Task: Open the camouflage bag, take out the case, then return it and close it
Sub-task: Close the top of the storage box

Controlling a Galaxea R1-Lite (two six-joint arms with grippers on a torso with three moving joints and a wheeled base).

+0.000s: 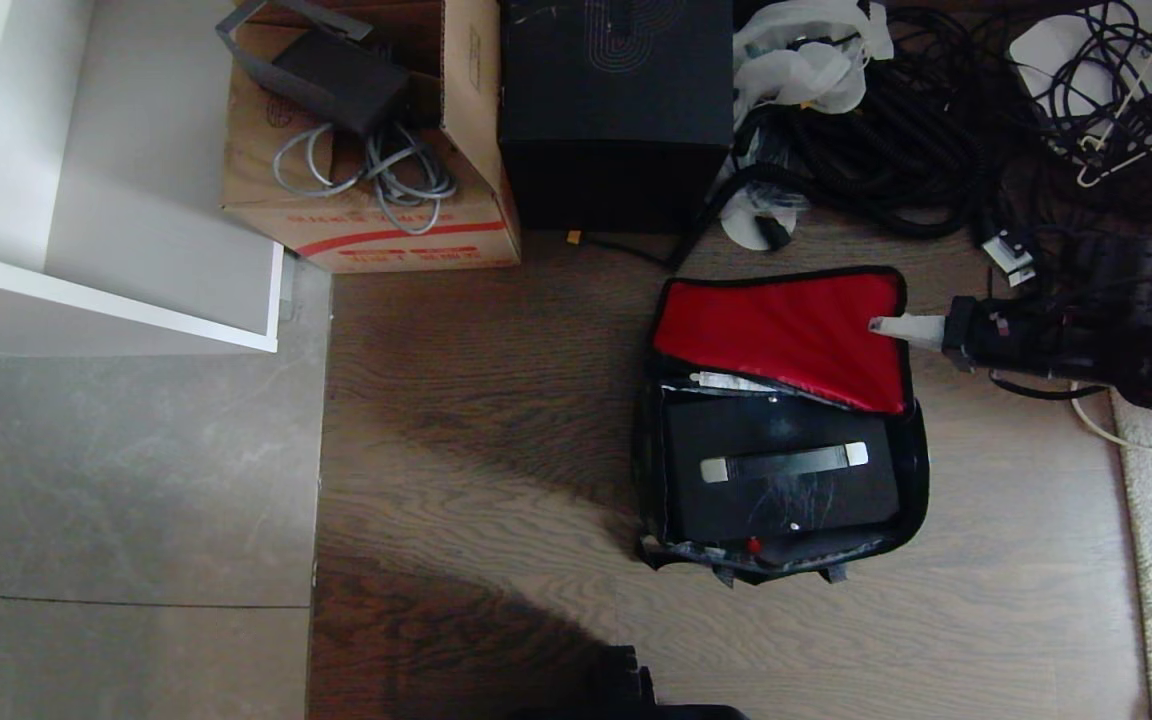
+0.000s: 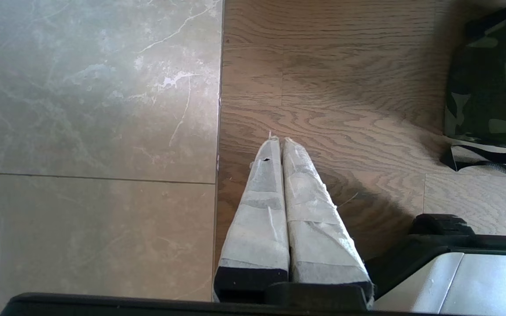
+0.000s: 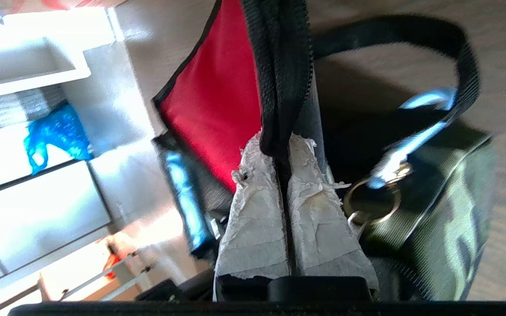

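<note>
At the right of centre in the head view the camouflage bag lies open on the floor, the case inside, its flap pinched by the right gripper; whether removal is done or pending is unclear, closing remains.

The case lies inside the open camouflage bag at centre right of the head view, below the tall box, with the cardboard box at upper left.
</note>
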